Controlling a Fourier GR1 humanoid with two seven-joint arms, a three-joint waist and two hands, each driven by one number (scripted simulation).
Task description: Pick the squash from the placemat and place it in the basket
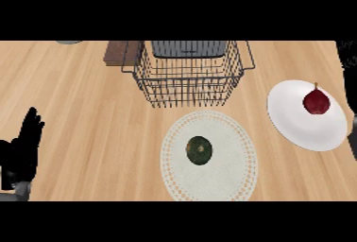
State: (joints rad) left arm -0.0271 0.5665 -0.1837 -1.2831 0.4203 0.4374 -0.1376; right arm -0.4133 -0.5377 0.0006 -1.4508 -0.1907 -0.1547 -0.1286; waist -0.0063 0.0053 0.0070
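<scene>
A dark green squash (pixel 199 150) lies at the middle of a round, pale placemat (pixel 230 179) near the counter's front. Behind it stands a dark wire basket (pixel 187 71), with nothing visible inside. My left hand (pixel 24 146) rests open at the left edge, fingers up, far from the squash. A black strip of my right hand (pixel 347 59) shows along the right edge, mostly cut off by the frame, away from both squash and basket.
A white plate (pixel 296 125) with a dark red pear-like fruit (pixel 317 101) sits to the right of the placemat. A brown block (pixel 118 53) and a grey box (pixel 188 47) stand behind the basket. Bare wooden counter lies between my left hand and the placemat.
</scene>
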